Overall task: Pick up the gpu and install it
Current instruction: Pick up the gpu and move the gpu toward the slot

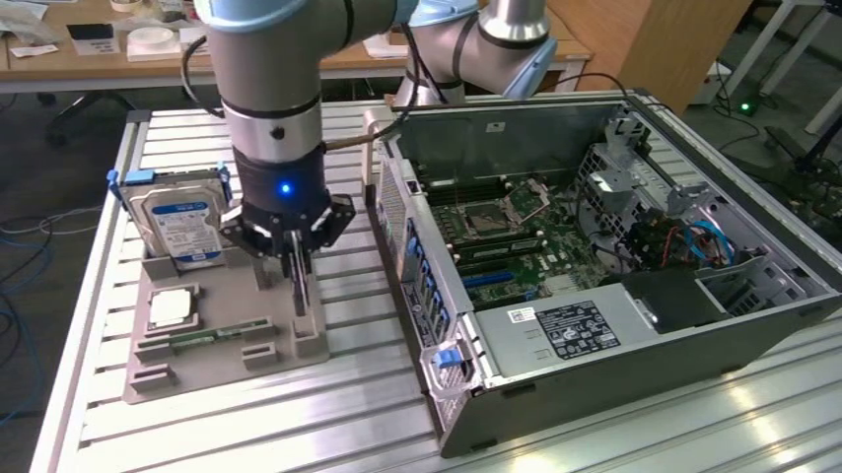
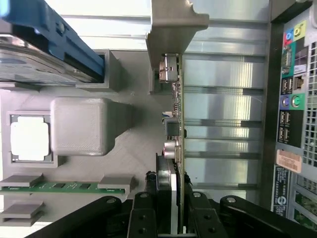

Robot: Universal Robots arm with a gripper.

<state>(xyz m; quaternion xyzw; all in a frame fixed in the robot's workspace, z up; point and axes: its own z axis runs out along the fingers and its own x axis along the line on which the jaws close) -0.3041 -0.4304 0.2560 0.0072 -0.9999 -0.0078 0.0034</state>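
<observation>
tool (image 2: 170, 186) — clamped on upright gpu (image 2: 174, 129)

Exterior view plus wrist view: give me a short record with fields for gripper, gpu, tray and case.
gripper: fingers either side of the gpu, apparently closed on it
gpu: standing on edge in the grey tray
grey tray: also holds hard drive and CPU chip
computer case: side open, motherboard exposed, at the exterior view's right of the tray
</observation>
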